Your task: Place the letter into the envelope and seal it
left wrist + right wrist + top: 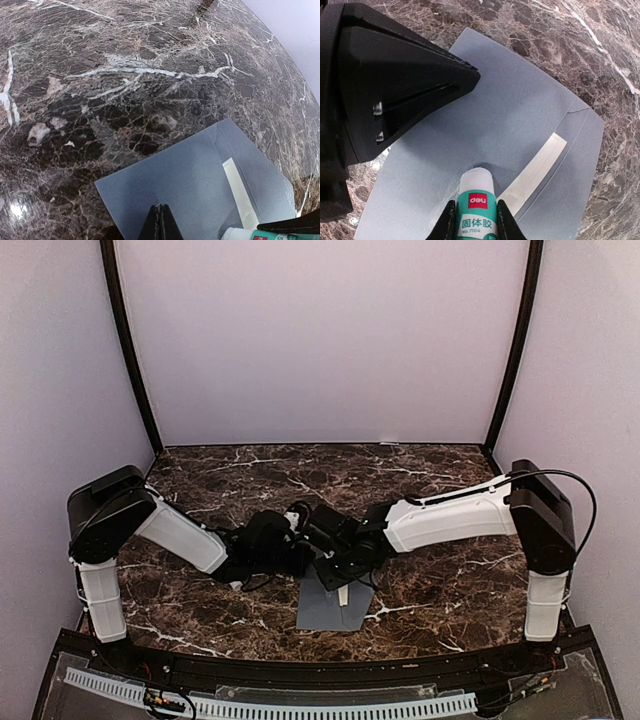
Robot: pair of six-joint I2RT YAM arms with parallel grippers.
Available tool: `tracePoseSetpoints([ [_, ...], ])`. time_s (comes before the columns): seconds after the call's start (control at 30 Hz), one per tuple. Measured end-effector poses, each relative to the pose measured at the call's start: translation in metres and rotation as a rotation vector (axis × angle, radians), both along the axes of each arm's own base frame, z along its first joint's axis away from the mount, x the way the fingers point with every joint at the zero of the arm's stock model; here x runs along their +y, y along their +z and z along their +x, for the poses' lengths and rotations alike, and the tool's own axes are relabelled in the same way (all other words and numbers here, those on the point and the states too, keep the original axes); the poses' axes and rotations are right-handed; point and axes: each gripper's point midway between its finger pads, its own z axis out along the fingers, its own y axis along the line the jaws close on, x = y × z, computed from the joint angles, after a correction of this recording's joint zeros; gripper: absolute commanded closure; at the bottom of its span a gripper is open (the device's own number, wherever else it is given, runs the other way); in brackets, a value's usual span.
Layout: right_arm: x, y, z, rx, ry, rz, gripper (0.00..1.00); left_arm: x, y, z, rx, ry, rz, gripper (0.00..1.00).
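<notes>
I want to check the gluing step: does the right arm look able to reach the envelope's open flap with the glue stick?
Probably yes. The right gripper holds the glue stick with its tip over the envelope, beside the flap; the shut left gripper is not between them.

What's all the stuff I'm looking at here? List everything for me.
envelope: one, grey-blue, flat on the table near its front edge
letter: one, cream-white, only a narrow strip shows at the envelope's flap
glue stick: one, white and green, its tip at the envelope
table: one, dark brown marble with white veins
walls: pale lilac, around the table
arms: two, white and black, meeting over the envelope
left gripper: one, black, shut, over the envelope
right gripper: one, black, shut on the glue stick
</notes>
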Motion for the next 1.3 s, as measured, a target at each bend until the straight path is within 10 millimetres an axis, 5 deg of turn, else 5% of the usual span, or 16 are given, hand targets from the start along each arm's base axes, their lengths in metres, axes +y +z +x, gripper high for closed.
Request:
tracePoseSetpoints([
  [0.27, -0.002, -0.001, -0.011, 0.016, 0.021, 0.02, 1.0, 0.001, 0.0, 0.001, 0.0, 0.012, -0.001, 0.97],
  [0.7, 0.008, 0.0, -0.067, 0.106, 0.122, 0.044, 1.0, 0.001, 0.0, 0.003, 0.009, 0.028, -0.009, 0.97],
  [0.97, 0.004, -0.001, -0.056, 0.084, 0.086, 0.041, 1.0, 0.001, 0.0, 0.002, 0.009, 0.026, -0.009, 0.97],
  [1.3, 0.006, -0.001, -0.013, 0.018, 0.001, 0.071, 1.0, 0.0, 0.0, 0.002, 0.0, 0.009, -0.001, 0.98],
])
